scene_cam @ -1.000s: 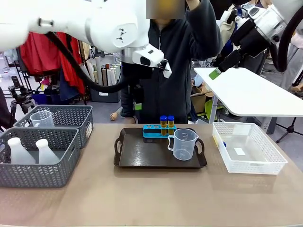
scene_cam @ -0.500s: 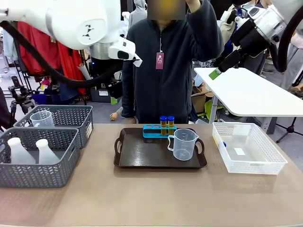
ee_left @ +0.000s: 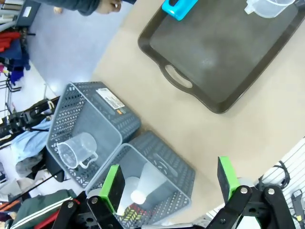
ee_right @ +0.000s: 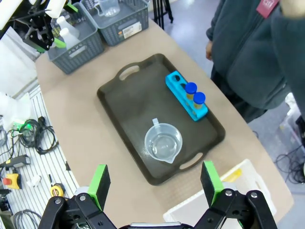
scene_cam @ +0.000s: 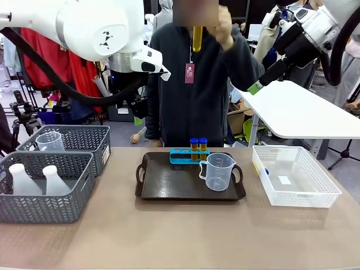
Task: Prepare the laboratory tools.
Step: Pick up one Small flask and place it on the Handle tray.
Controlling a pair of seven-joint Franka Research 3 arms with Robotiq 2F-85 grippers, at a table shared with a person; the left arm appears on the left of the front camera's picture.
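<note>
Grey near basket (scene_cam: 45, 208), left: its wall hides the lower halves of two flasks (scene_cam: 22, 179), upright, side by side. Far basket (scene_cam: 84, 138) touches it from behind and holds a second beaker (scene_cam: 49, 140), upright, base hidden.

Centre: dark tray (scene_cam: 169, 194). Beaker (scene_cam: 218, 171) stands upright on its right part. Just behind, at the far rim, is a blue rack (scene_cam: 181, 156) with two capped tubes (scene_cam: 198, 144) in its right-hand holes. The beaker overlaps the rack's right end.

Right: white mesh basket (scene_cam: 298, 201). Small blue item (scene_cam: 265, 170) at its far left corner, too small to identify.

Left gripper (ee_left: 170, 181): high over the table's left side, pads wide apart, nothing between them.

Right gripper (ee_right: 155, 177): high at the right, pads wide apart, empty. From the front, one green pad is discernible.

Far side: the person's raised hand (scene_cam: 224, 28), fingers curled, pinches a yellow tube (scene_cam: 197, 38) by its upper part. The tube hangs upright. Its upper end is out of sight, so I cannot tell whether it is capped.
</note>
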